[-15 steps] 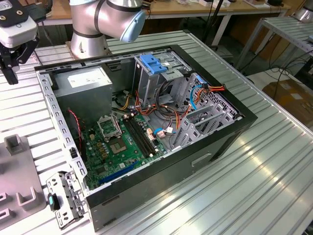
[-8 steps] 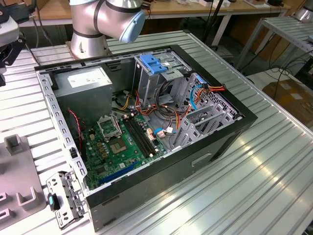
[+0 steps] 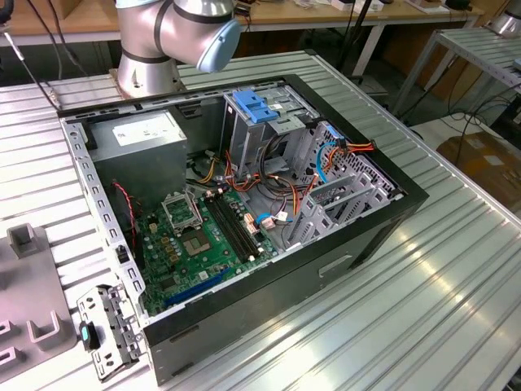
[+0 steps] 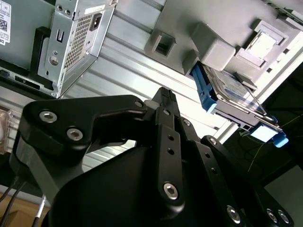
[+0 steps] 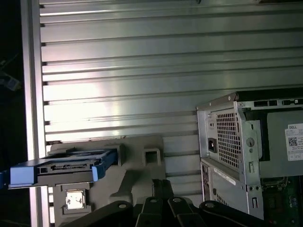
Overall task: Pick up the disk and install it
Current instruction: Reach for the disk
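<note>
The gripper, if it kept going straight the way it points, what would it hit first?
The gripper would probably meet the grey moulded holder plate, near its square pocket, not the dark grey disk in its bright blue carrier held beside it. Depth is hard to judge.

White sticker [image 5: 294,138], square code, on power supply [image 5: 279,158].

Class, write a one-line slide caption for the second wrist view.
Claw apart from the blue-framed disk, which rests on a grey holder beside the computer case.

The disk [image 4: 234,97] sits propped in a grey holder [image 4: 213,46].
</note>
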### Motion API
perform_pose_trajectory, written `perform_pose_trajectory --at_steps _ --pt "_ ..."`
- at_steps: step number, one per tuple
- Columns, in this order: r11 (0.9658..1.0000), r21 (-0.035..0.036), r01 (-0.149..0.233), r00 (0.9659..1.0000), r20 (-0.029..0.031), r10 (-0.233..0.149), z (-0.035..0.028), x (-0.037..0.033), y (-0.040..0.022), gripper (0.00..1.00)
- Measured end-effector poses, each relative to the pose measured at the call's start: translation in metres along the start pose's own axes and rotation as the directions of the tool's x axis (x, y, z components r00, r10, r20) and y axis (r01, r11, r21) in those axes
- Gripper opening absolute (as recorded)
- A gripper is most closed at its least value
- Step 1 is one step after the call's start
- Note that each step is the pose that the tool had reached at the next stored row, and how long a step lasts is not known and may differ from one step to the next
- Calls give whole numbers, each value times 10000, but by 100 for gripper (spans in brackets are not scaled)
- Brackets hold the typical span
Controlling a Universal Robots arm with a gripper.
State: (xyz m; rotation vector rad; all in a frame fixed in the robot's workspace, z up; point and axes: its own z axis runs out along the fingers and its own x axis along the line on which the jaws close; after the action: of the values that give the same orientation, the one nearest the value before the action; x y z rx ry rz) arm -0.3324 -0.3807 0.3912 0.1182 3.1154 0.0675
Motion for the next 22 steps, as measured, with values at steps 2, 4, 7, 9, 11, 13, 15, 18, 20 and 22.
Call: perform_pose_trajectory --at_steps 2,4,7,9,11,13,15,18,20,22 --pt "10000 0 -1 10000 -1 1 -1 45 -1 11" --pt "10000 0 -1 10000 0 1 -1 92 -2 11" --pt "10000 0 -1 10000 0 1 -3 191 -2 11" --pt "10000 0 -1 10000 0 1 -4 259 -1 11" --pt "10000 0 -2 10000 0 2 -5 311 -3 11" --pt "10000 0 -1 10000 -1 1 -5 312 -3 11" --pt "10000 0 -2 10000 0 2 -5 313 -3 11" --pt "10000 12 -2 10000 0 2 -5 314 -3 11" --pt "9995 313 5 10000 23 -6 -5 314 -3 11" --pt "9993 366 7 10000 27 -8 -5 314 -3 11"
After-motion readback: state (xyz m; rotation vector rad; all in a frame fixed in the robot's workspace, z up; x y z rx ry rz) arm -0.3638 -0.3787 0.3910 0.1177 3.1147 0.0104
